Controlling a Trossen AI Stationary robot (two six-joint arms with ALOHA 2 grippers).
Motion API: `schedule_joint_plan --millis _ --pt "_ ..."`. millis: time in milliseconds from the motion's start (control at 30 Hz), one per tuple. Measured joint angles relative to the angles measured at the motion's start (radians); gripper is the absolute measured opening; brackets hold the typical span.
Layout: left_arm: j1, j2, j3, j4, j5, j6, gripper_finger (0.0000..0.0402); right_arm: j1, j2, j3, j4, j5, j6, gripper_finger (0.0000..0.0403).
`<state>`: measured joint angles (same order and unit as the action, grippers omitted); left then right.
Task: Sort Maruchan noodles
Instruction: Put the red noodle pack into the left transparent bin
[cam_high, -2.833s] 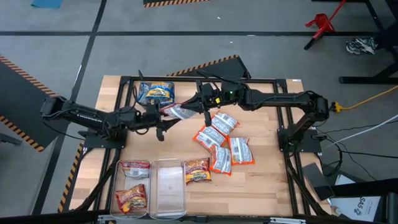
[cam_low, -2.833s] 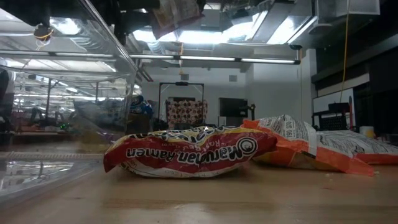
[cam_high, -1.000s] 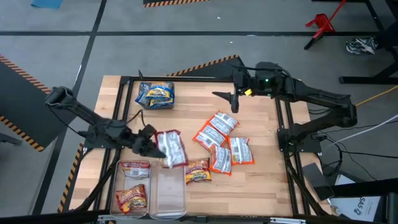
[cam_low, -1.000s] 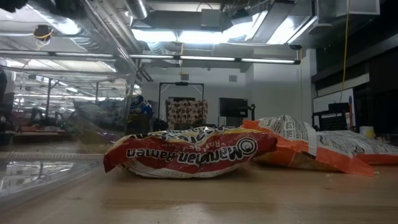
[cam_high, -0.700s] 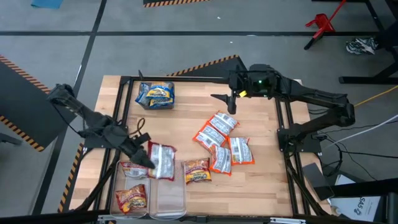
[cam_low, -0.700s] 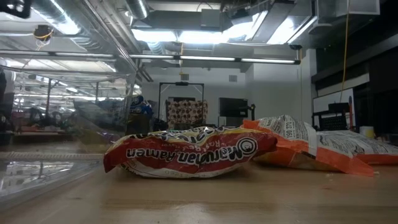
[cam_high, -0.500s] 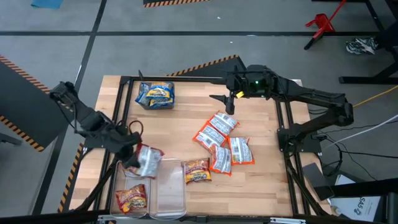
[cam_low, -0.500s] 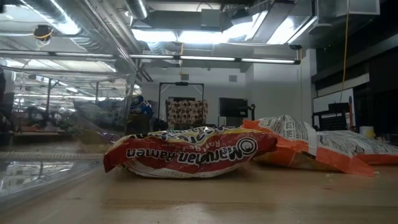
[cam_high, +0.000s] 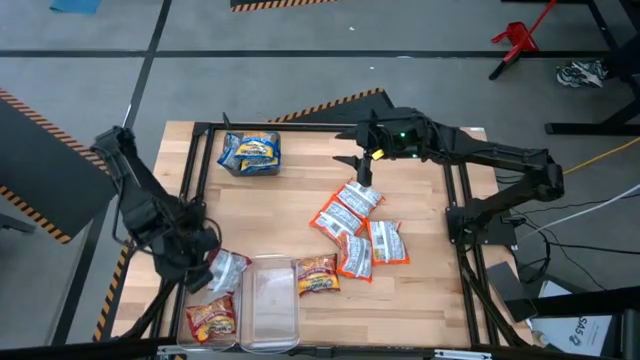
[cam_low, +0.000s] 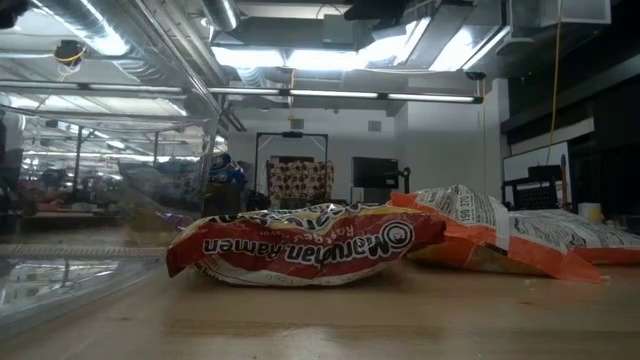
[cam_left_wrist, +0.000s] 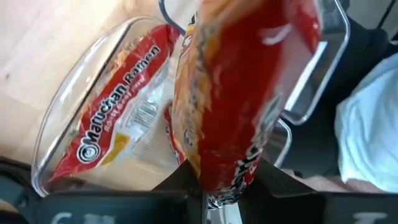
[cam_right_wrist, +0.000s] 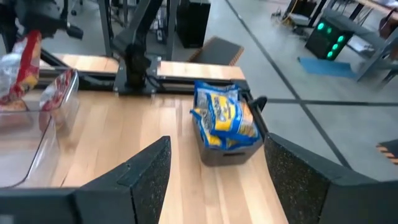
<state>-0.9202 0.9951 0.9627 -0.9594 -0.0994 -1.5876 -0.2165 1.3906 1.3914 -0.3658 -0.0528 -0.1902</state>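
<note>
My left gripper (cam_high: 208, 268) is shut on a red Maruchan packet (cam_left_wrist: 242, 93) and hangs over the left clear bin (cam_high: 196, 300) at the table's near left. That bin holds other red packets (cam_left_wrist: 118, 124). My right gripper (cam_high: 362, 175) stands open above the far middle of the table, with nothing between its fingers (cam_right_wrist: 149, 171). Another red packet (cam_high: 316, 275) lies flat on the table beside the middle clear bin (cam_high: 270, 305). Several orange-and-white packets (cam_high: 355, 230) lie in a heap at the table's middle right. Blue-and-yellow packets (cam_right_wrist: 224, 118) sit in a bin at the far left. My left gripper pinches one short end of the red packet (cam_left_wrist: 227, 177) between its two fingers. The fingers slant down toward the left bin. The packet sticks out beyond them, lifted clear above the red packet in the bin.
The table's black frame rails (cam_high: 300, 127) run along its edges. The middle clear bin has nothing in it. In the low view the red packet (cam_low: 310, 245) and an orange-and-white one (cam_low: 480, 235) lie on bare wood, with the clear bin wall (cam_low: 100, 200) at the left.
My left gripper has swung from over the open table toward the table's left edge with the red packet and tipped steeply downward; the packet now hangs over the left bin. My right gripper has drawn back to the right and a little toward the table's far edge.
</note>
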Motion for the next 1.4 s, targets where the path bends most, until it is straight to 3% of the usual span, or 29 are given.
schedule_joint_plan --millis 400,1400 --pt "-0.137 0.065 0.000 -0.103 0.069 -0.161 0.0048 0.000 0.003 0.000 -0.012 -0.003 0.002 0.0244" --pt "-0.136 0.152 0.000 -0.185 0.068 -0.129 0.0050 0.000 0.003 0.000 -0.003 -0.019 0.002 0.0244"
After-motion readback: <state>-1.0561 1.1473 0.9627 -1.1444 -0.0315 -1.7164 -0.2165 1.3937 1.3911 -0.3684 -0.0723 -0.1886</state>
